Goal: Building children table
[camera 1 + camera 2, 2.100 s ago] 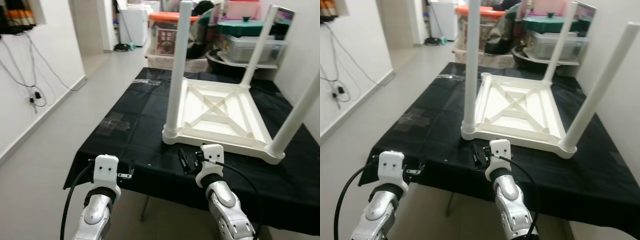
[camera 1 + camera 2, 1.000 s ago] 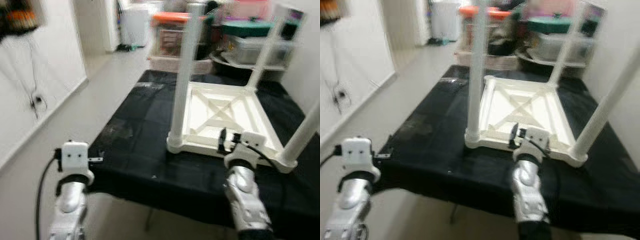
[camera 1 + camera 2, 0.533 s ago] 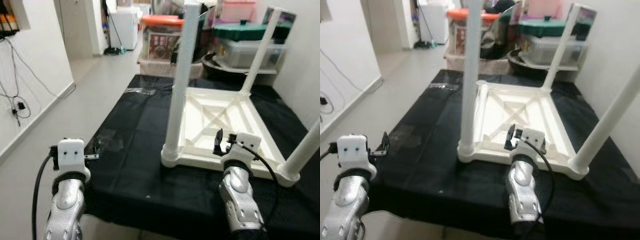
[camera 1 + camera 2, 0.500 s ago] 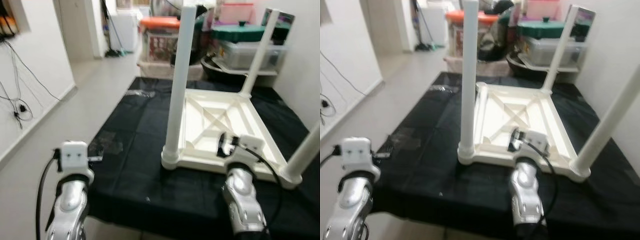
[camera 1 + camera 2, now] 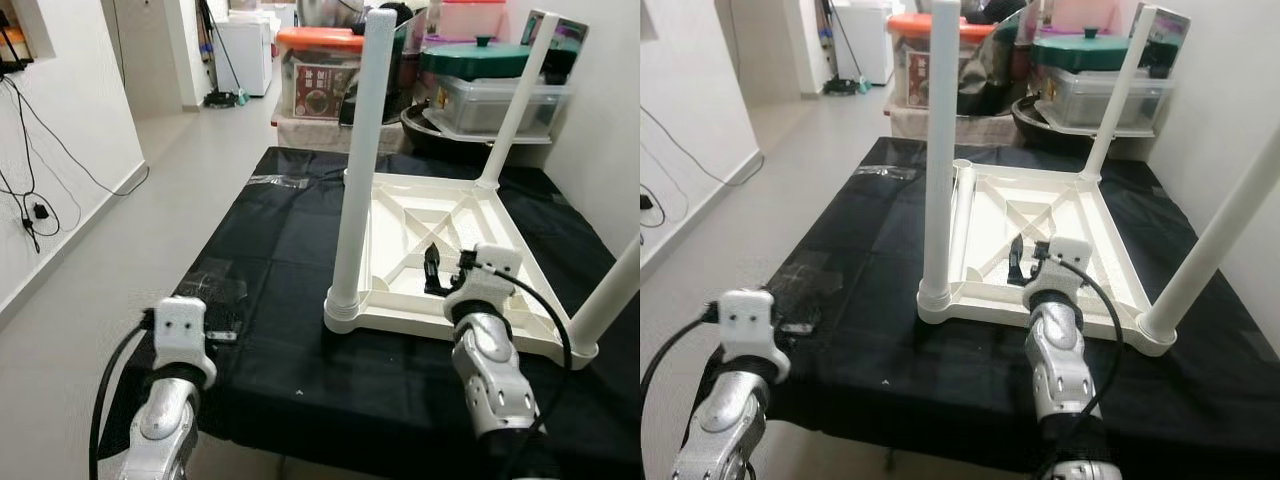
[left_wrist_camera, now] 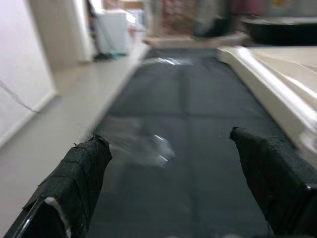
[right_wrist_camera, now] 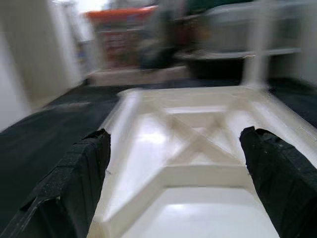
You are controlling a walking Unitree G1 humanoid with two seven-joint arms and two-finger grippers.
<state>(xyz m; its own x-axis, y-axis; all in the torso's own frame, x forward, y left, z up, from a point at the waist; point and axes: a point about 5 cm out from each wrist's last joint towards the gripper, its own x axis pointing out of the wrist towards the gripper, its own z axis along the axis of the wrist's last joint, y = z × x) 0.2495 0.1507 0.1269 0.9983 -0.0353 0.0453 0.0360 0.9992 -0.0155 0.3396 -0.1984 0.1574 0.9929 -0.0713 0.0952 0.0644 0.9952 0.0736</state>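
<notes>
Progress since a moment ago: my right pincer (image 5: 432,270) has moved forward over the upturned children table (image 5: 395,215) on the worktop (image 5: 270,225), fingers spread wide, holding nothing. Left pincer (image 6: 171,163), also open and empty, hangs beside it. Behind, lidded storage bins (image 5: 495,85), contents partly visible.

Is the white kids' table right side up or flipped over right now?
Flipped over: the white table lies top-down on the black cloth, ribbed underside showing, legs pointing up.

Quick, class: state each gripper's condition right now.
Left gripper: open, holding nothing, over the black tablecloth.
Right gripper: open, holding nothing, above the upturned white table.
</notes>
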